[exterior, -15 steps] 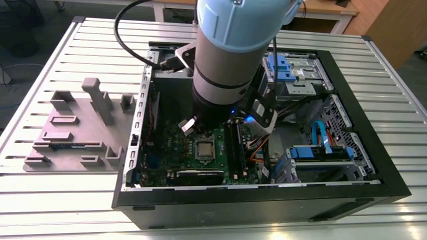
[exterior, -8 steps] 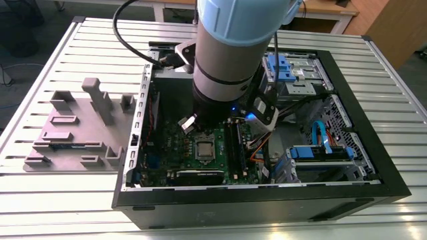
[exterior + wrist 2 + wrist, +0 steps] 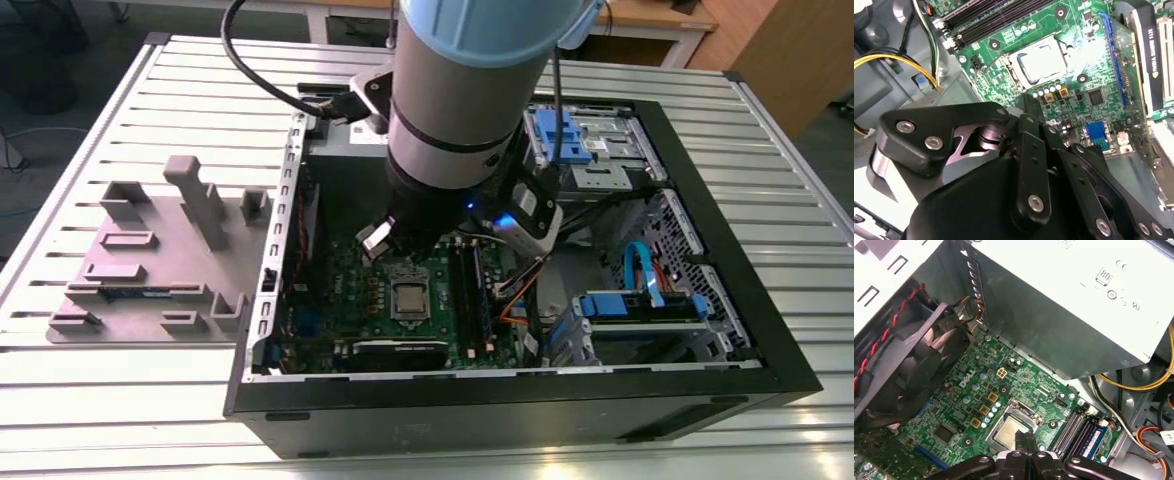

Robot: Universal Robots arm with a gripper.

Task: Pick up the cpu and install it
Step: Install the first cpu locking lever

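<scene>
Cpu [image 3: 1040, 64] sits in the board socket, directly below the gripper [image 3: 1025, 439]; fingers together, holding nothing.

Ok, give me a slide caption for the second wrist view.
Gripper poised above the cpu seated in its socket on the green board.
</scene>
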